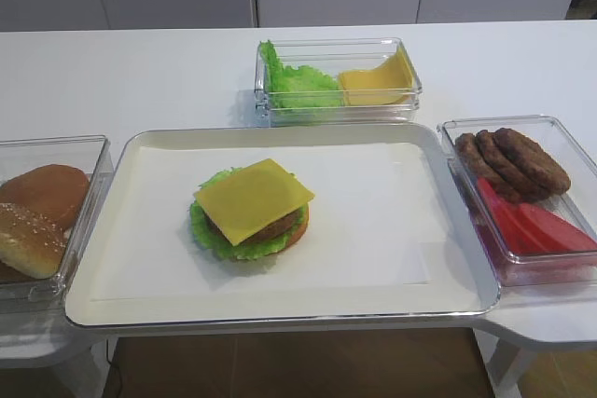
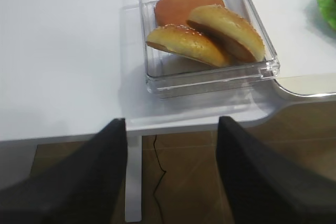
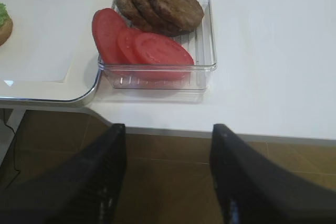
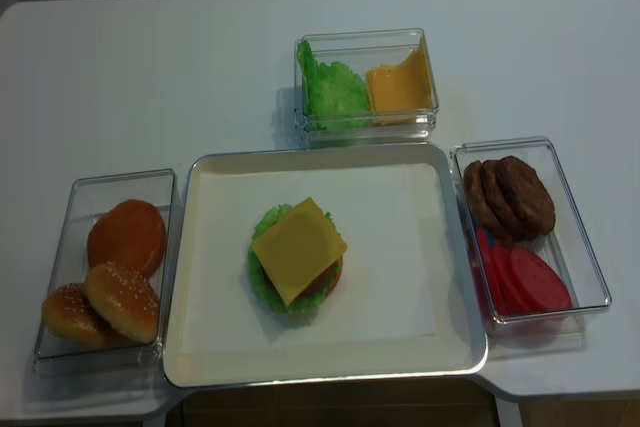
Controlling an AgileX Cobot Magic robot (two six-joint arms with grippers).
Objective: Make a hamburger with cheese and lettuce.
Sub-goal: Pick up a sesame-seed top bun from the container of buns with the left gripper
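The hamburger [image 1: 250, 221] [image 4: 297, 257] sits open-topped in the middle of the tray [image 1: 280, 314]. The cheese [image 1: 254, 195] [image 4: 298, 249], a flat yellow square, lies on top of the brown patty. The lettuce [image 1: 210, 238] [image 4: 262, 282] frills out beneath them. My left gripper [image 2: 170, 124] is open with nothing between its fingers, just past the table's front edge and in front of the bun box [image 2: 210, 72]. My right gripper [image 3: 168, 129] is also open and empty, off the table edge before the patty box [image 3: 157, 80]. Neither gripper shows in the high views.
The clear box on the left holds sesame bun tops [image 2: 226, 27] and a plain half [image 1: 42, 188]. A back box [image 1: 338, 76] holds loose lettuce and curled cheese. The right box holds patties [image 3: 160, 1] and tomato slices [image 3: 142, 45]. The table's front edge runs just ahead of both grippers.
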